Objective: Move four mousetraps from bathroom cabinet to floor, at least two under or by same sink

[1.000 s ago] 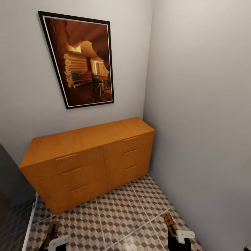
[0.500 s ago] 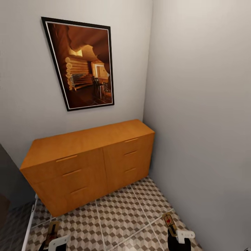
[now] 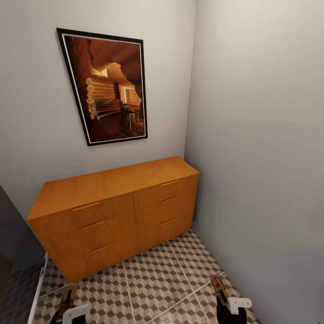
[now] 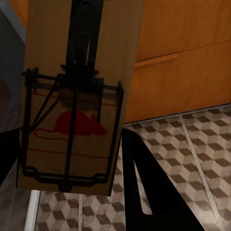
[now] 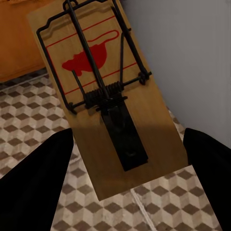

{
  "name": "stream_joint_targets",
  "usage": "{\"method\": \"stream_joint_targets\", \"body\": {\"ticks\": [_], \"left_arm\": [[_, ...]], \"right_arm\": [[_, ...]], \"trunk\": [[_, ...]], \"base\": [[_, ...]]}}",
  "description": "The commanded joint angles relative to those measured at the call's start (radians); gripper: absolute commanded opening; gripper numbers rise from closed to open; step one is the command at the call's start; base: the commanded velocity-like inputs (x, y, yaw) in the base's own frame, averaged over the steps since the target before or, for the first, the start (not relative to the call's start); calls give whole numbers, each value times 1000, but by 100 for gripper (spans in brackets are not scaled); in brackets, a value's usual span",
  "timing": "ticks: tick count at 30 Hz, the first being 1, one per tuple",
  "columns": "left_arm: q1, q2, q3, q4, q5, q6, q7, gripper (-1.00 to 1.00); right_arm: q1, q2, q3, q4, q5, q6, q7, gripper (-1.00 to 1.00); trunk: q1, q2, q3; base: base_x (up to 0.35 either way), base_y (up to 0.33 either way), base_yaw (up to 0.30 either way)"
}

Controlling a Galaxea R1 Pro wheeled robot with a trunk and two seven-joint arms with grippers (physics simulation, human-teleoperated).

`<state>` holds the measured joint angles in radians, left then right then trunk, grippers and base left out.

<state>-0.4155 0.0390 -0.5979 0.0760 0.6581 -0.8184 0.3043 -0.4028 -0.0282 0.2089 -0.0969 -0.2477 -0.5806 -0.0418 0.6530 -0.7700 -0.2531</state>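
The orange-brown cabinet (image 3: 112, 211) stands against the back wall with all its drawers closed. In front of it lies the cube-patterned bathroom floor (image 3: 155, 279). My left gripper (image 3: 67, 309) is at the lower left, shut on a mousetrap (image 3: 67, 297) that sticks forward from its fingers. That wooden mousetrap (image 4: 79, 91), with black wire and a red mouse print, hangs above the tiles. My right gripper (image 3: 222, 299) is at the lower right, shut on a second mousetrap (image 3: 218, 283). This mousetrap (image 5: 103, 91) is close to the grey side wall.
A framed picture (image 3: 108, 85) hangs on the wall above the cabinet. The grey right wall (image 3: 261, 157) runs close beside my right arm. A dark surface (image 3: 13, 238) and a white threshold strip (image 3: 38, 288) border the tiles on the left.
The whole head view has shifted slightly, so the camera has moved. Both grippers still hold their mousetraps in the same pose.
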Motion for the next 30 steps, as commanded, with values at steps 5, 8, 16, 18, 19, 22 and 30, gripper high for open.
{"method": "stream_joint_targets", "body": {"ticks": [5,8,16,18,19,22,30], "left_arm": [[-1,-1,-6,2,-8,-1,12,-100],[-1,-1,-6,2,-8,-1,12,-100],[-1,-1,-6,2,-8,-1,12,-100],[-1,0,-6,2,-8,-1,12,-100],[-1,0,-6,2,-8,-1,12,-100],[-1,-1,-6,2,-8,-1,12,-100],[-1,-1,-6,2,-8,-1,12,-100]], "right_arm": [[-1,-4,9,0,-5,-2,-4,-100],[-1,-5,9,0,-4,-3,-4,-100],[-1,-4,9,0,-4,-2,-4,-100],[-1,-3,9,0,-4,-2,-4,-100],[-1,-3,9,0,-4,-2,-4,-100],[-1,-2,9,0,-5,-2,-4,-100],[-1,0,9,0,-5,-2,-6,-100]], "trunk": [[0,-1,0],[0,-1,0],[0,-1,0],[0,-1,0],[0,-1,0],[0,-1,0],[0,-1,0]], "base": [[0,0,0],[0,0,0],[0,0,0],[0,0,0],[0,0,0],[0,0,0],[0,0,27]]}}
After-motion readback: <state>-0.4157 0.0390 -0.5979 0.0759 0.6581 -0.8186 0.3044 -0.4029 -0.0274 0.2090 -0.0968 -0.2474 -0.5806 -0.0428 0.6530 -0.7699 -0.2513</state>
